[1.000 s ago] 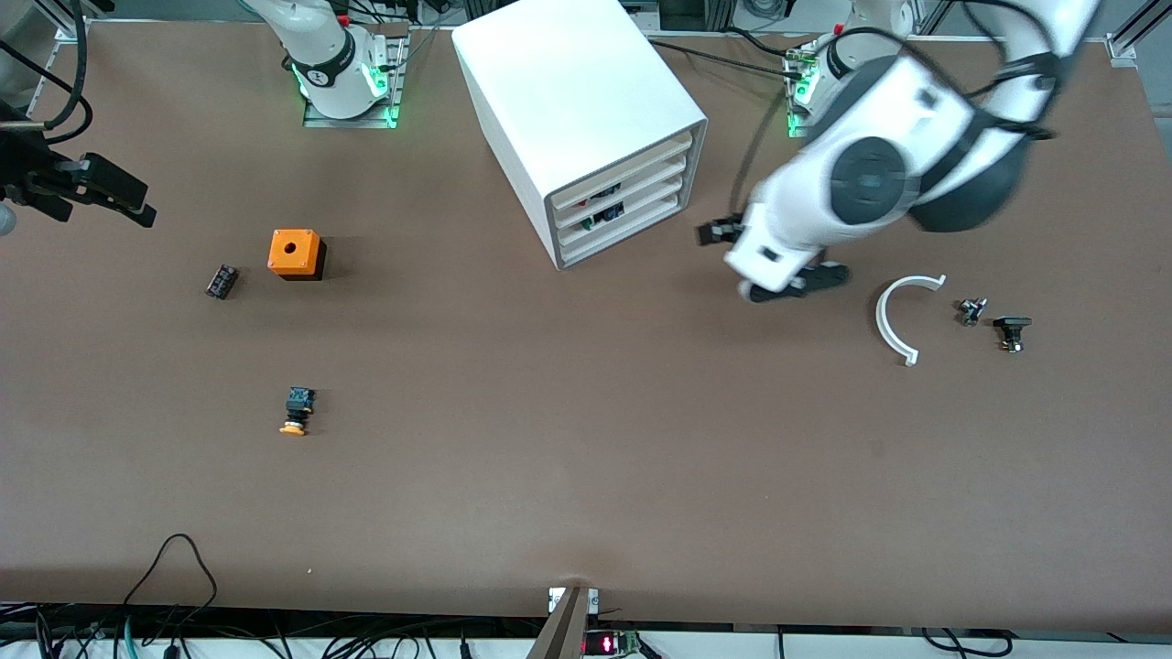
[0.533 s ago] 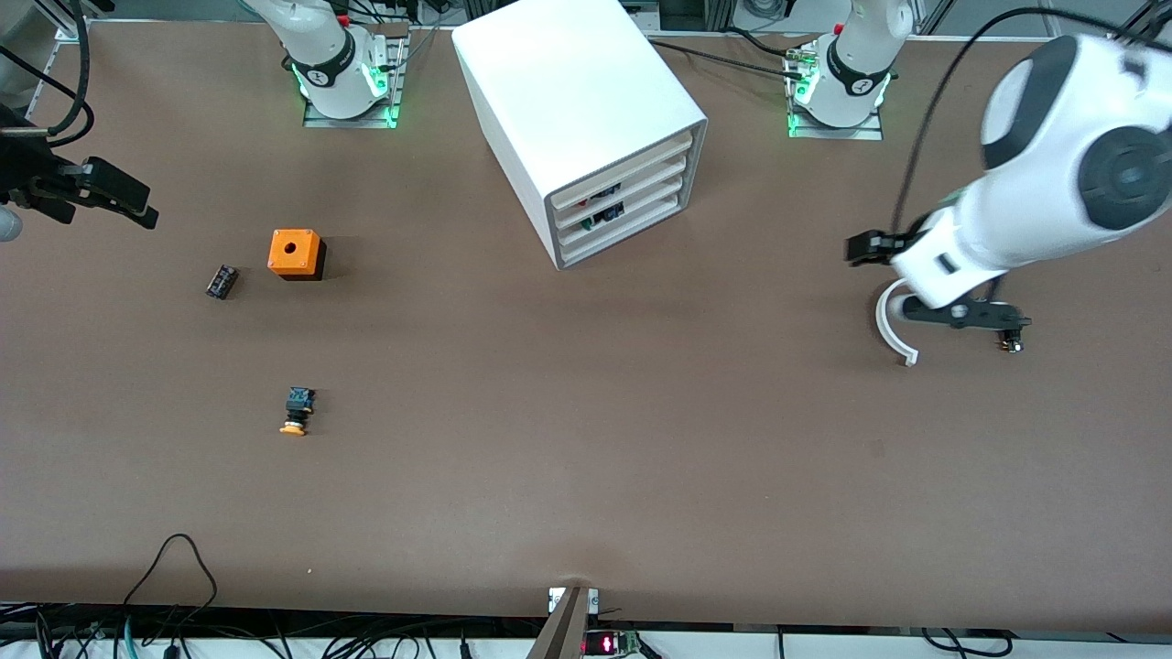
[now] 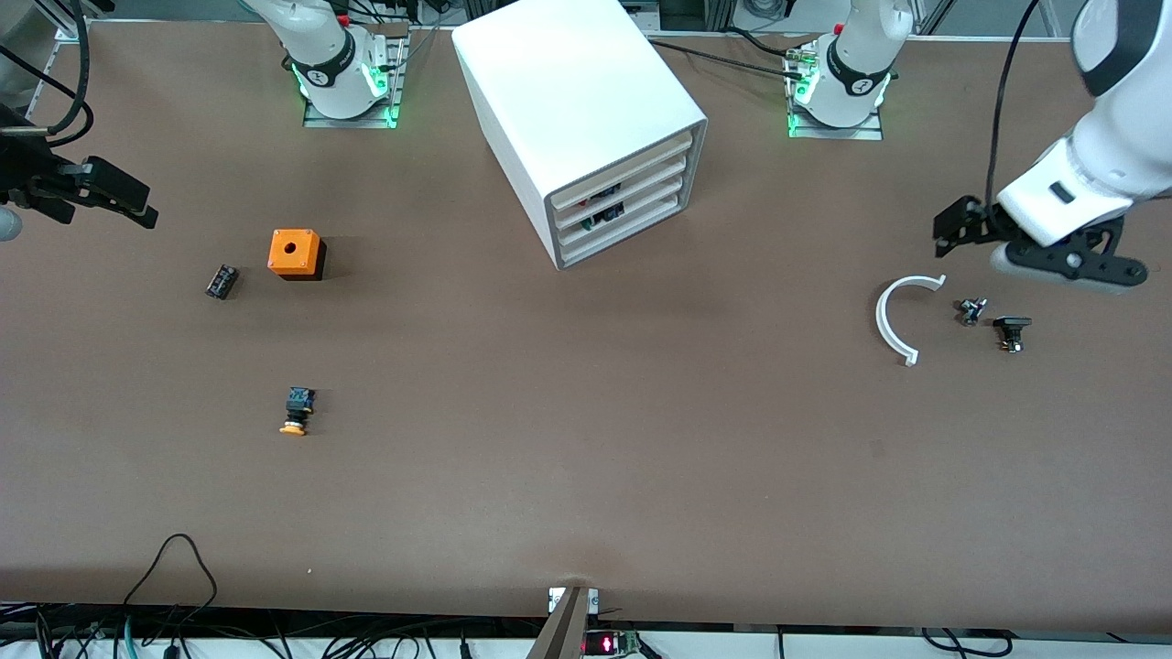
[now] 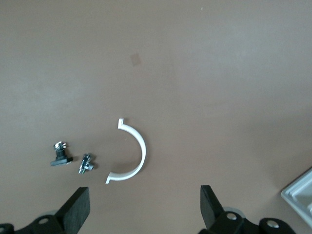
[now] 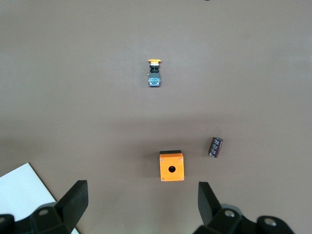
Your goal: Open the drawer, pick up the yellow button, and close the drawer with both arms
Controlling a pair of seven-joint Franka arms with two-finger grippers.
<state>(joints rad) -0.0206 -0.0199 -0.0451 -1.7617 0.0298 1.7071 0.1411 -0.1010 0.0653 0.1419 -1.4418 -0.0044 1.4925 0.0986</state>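
Observation:
The white cabinet (image 3: pixel 577 101) stands mid-table near the bases, and its top drawer (image 3: pixel 641 160) sits pushed in like the two below it. The button (image 3: pixel 294 412), orange cap on a black-and-blue body, lies on the bare table toward the right arm's end, also in the right wrist view (image 5: pixel 154 73). My right gripper (image 3: pixel 78 190) hangs open and empty at that end of the table (image 5: pixel 140 204). My left gripper (image 3: pixel 1069 264) is open and empty above the table by a white curved piece (image 3: pixel 893 320), toward the left arm's end (image 4: pixel 144 207).
An orange cube with a round hole (image 3: pixel 295 253) and a small black cylinder (image 3: pixel 221 281) lie farther from the front camera than the button. Two small black parts (image 3: pixel 972 311) (image 3: pixel 1011 329) sit beside the curved piece (image 4: pixel 139 151). Cables hang at the table's near edge.
The left arm has swung away from the front of the cabinet toward its own end of the table, past the curved piece. The right arm has stayed still.

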